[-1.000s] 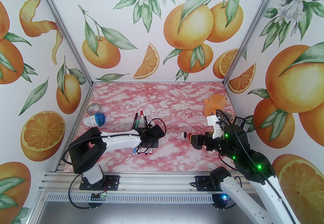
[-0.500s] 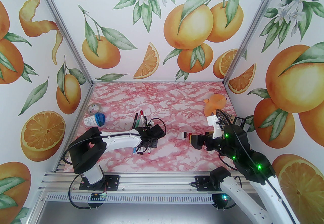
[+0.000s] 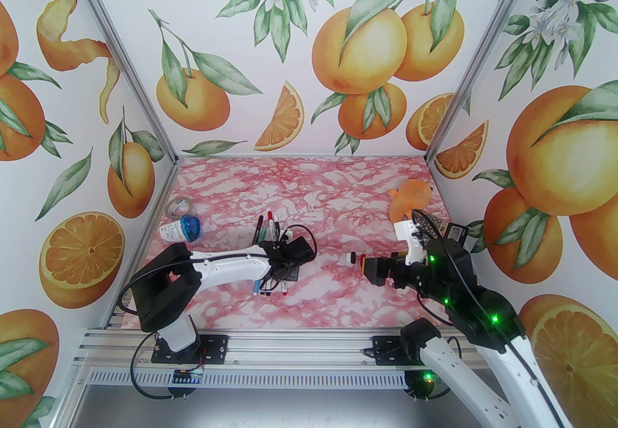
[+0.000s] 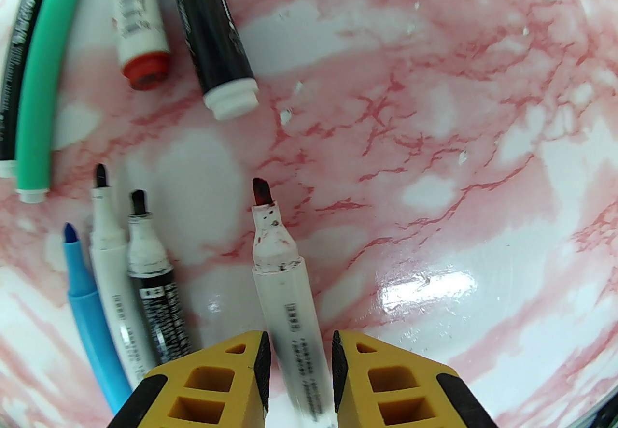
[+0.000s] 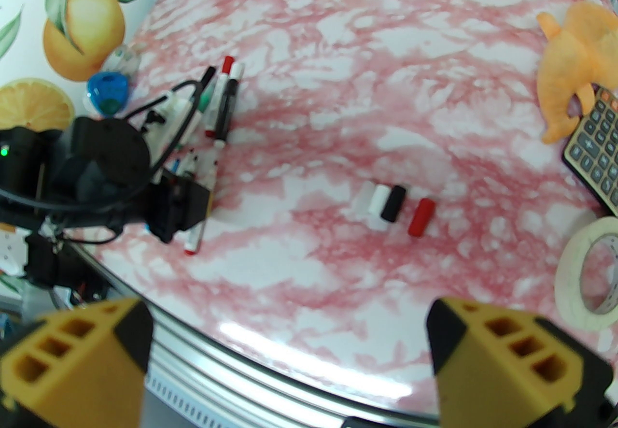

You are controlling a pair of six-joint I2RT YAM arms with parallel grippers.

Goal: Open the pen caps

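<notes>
Left tool [image 4: 298, 344] close round uncapped pen [image 4: 280, 271], grip unclear; right tool [image 5: 289, 324] wide, empty; dragging could smear ink on tabletop [image 4: 434, 126] toward 12 o'clock

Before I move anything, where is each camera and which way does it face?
Top external: high behind the bases, looking down over the table; both arms, left gripper, right gripper.
Left wrist: above the pens, looking down; fingers flank a white marker.
Right wrist: low, near right, facing across the caps; spread fingers.
Shared: top and right wrist both show caps and left gripper.
</notes>
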